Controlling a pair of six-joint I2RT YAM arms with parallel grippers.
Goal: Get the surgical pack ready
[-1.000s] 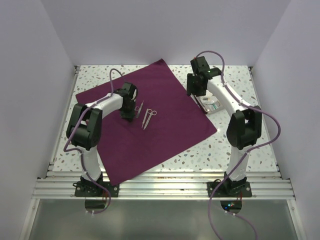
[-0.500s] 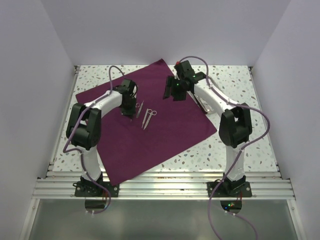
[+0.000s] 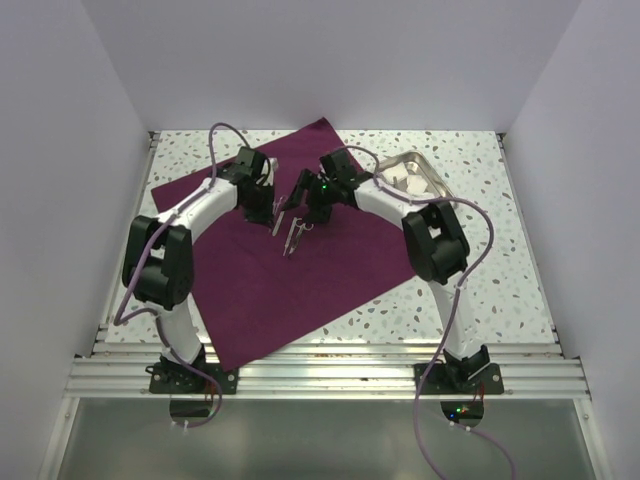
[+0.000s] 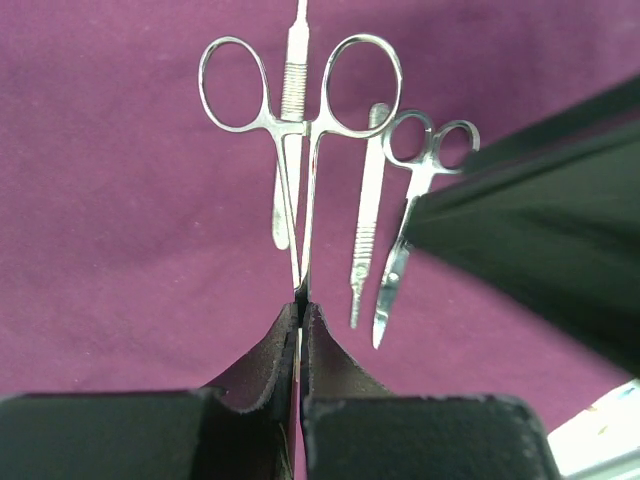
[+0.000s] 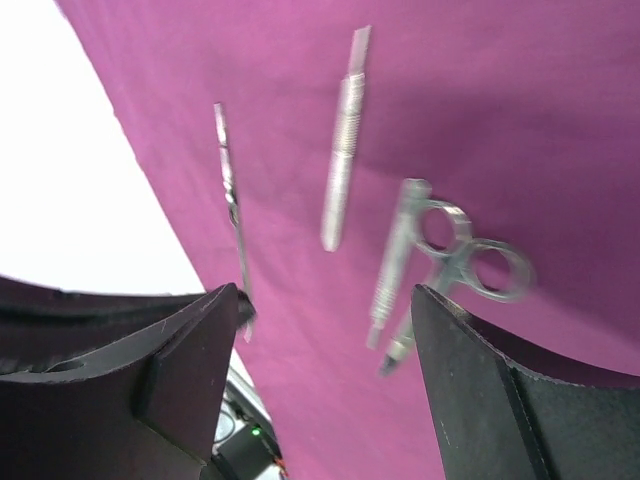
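1. Surgical pack (image 3: 330, 270): deep maroon drape, spread flat as a tilted square across the middle of the table (image 3: 470, 290), corners at roughly 12, 3, 6 and 9 o'clock. Looks thin, soft and light, so probably floppy and quick to bunch or slide on that smooth top. Best pinched at a bare corner or edge, say the 3 or 6 o'clock one, not mid-sheet.
2. Steel tray (image 3: 432, 180): off the cloth at about 1 o'clock. A few small white bits inside, too small to call.
3. Right gripper (image 3: 297, 195): over the drape just past centre toward 12, fingers spread wide, nothing between them.
4. Left gripper (image 4: 301, 318): about 11 o'clock of centre, fingers pressed together on the tip of the ring-handled forceps (image 4: 300, 150). Those are lifted clear of the cloth.
5. Scalpel handle (image 4: 366, 215): flat on the drape beside the forceps, with a second one partly hidden behind them.
6. Small scissors (image 4: 418, 175): just beside that handle, at its 3 o'clock. Loose steel like this would likely skate if a corner got yanked, so fold slowly.
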